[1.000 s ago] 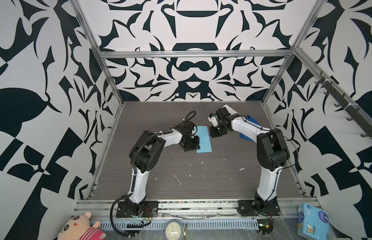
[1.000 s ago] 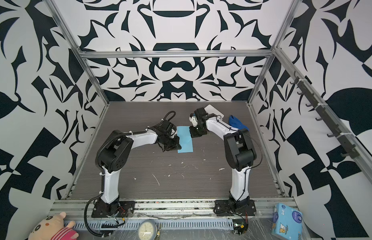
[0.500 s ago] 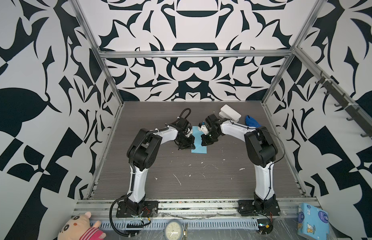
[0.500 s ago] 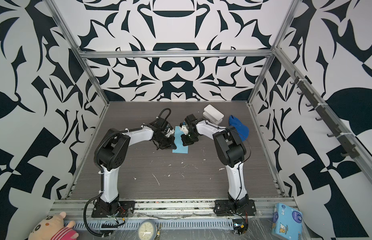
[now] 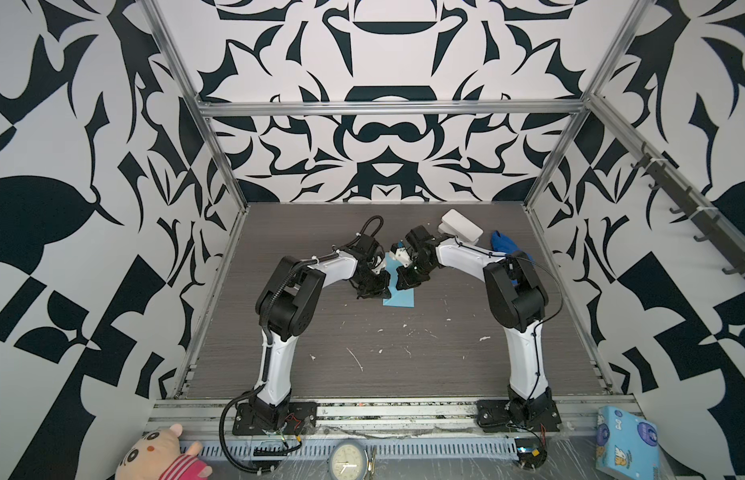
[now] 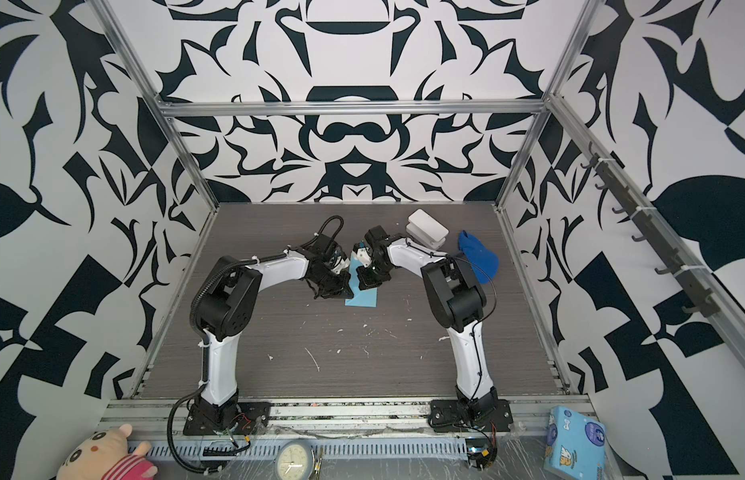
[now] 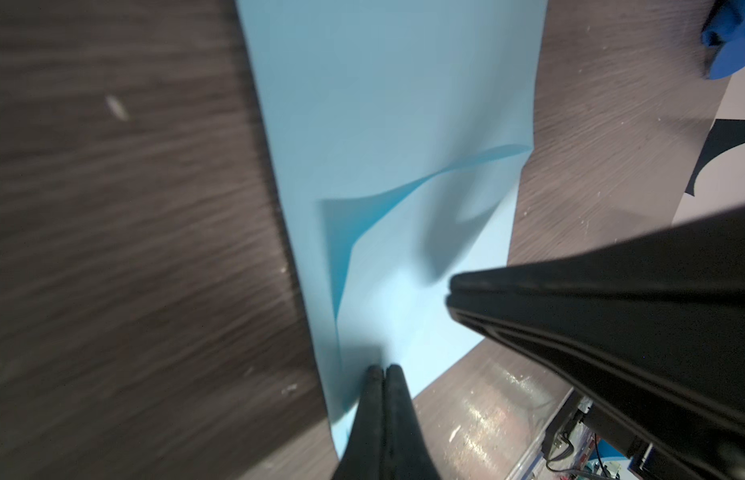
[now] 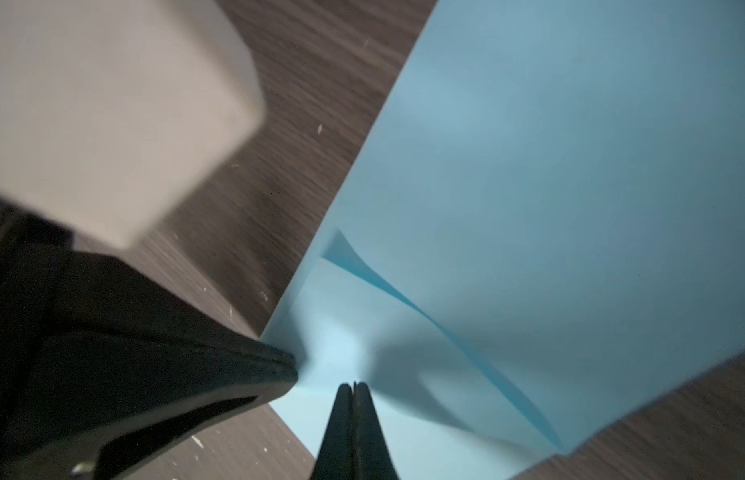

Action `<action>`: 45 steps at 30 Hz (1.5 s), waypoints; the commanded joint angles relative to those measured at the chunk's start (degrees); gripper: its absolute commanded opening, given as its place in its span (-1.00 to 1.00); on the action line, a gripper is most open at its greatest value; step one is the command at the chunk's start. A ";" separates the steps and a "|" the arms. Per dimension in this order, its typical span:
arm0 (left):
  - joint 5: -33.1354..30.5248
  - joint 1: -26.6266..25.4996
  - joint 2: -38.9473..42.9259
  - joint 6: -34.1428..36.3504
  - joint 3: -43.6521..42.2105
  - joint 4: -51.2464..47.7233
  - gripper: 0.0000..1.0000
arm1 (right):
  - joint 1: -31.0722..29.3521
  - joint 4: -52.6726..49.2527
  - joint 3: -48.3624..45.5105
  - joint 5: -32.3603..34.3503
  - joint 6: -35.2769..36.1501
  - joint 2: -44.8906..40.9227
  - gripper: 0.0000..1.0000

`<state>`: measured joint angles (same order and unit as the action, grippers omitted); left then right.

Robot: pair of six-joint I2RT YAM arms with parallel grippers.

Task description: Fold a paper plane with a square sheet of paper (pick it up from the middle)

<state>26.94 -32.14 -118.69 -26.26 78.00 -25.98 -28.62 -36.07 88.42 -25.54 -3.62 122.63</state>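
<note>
You have the square sheet of paper (image 5: 402, 297) (image 6: 364, 297) lying on the dark wood-grain table (image 5: 362, 353), to the left of the white box (image 5: 460, 226) (image 6: 427, 226) and nearer to you than it in both top views, well apart from the box. It shows as a narrow rectangle, with the end towards the box hidden under the two grippers. Your right gripper (image 5: 400, 282) (image 6: 364, 282) comes down on the side of the sheet that faces the white box. Your left gripper (image 5: 381, 291) (image 6: 346, 286) meets it from the side away from the box, and the two tips stand near each other over the paper. In the left wrist view the left gripper (image 7: 381, 374) has its jaws pressed together with no gap, tips down on the sheet (image 7: 383, 104) close to its edge. The right gripper (image 7: 452, 295) is also closed just beside it. The right wrist view shows the same: the right gripper (image 8: 354, 388) closed tight with its tips on the paper (image 8: 570, 145), and the left gripper (image 8: 294, 365) at the sheet's edge. You cannot tell from these views whether either pair of tips pinches a layer or only presses on it. An upper layer of the sheet bows up off the layer beneath, its edge curling free. The royal-blue cloth (image 5: 506, 249) (image 6: 479, 257) sits just right of the white box.
</note>
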 commanded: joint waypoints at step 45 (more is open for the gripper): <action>-3.14 0.15 -2.16 0.69 0.62 -4.77 -1.00 | -2.46 -4.35 5.97 4.68 -5.08 0.42 -1.00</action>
<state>26.30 -32.10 -118.74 -26.37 78.52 -27.33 -31.35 -39.99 92.77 -20.80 -8.23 123.83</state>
